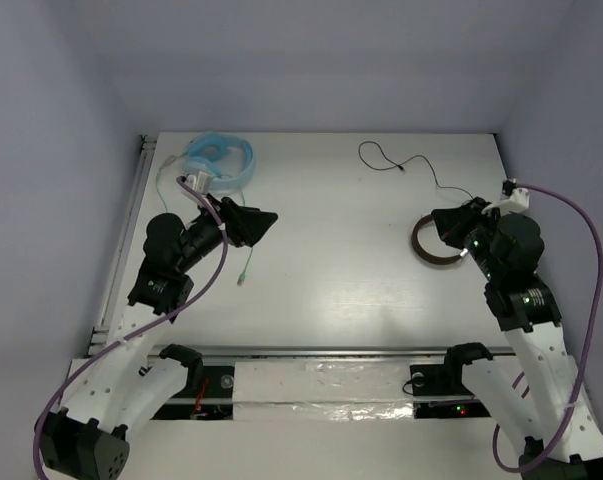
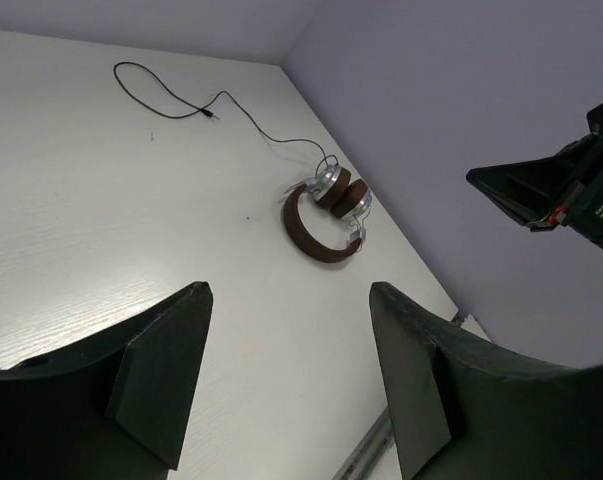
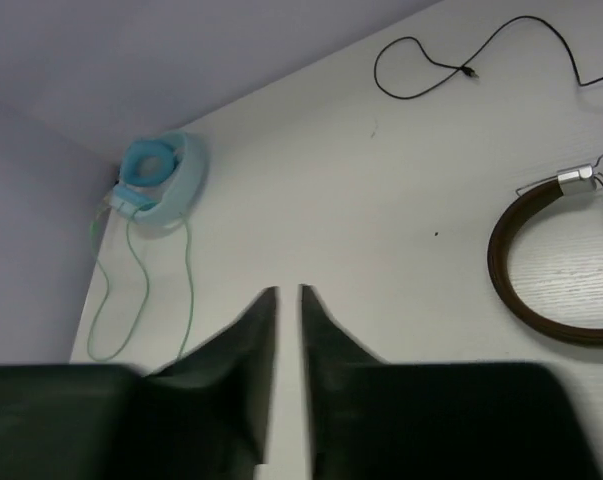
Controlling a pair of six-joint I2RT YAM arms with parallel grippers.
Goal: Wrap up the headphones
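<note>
The headphones (image 1: 424,250) lie flat at the table's right side, brown headband (image 2: 311,238) towards the middle, silver earcups (image 2: 333,186) folded together. Their thin black cable (image 1: 401,165) trails away in a loose curl to the far middle of the table. My right gripper (image 1: 439,222) hovers over the earcups and hides them from above. Its fingers (image 3: 288,292) stand a narrow slit apart with only table between them, and the headband (image 3: 497,255) lies off to their right. My left gripper (image 2: 291,300) is wide open and empty, well left of the headphones, pointing towards them.
A light blue headset (image 1: 221,160) sits at the far left beside my left arm. Its pale green cable (image 3: 188,290) runs towards the near side and ends in a plug (image 1: 243,275). Walls close in the table on three sides. A metal rail (image 1: 131,220) lines the left edge.
</note>
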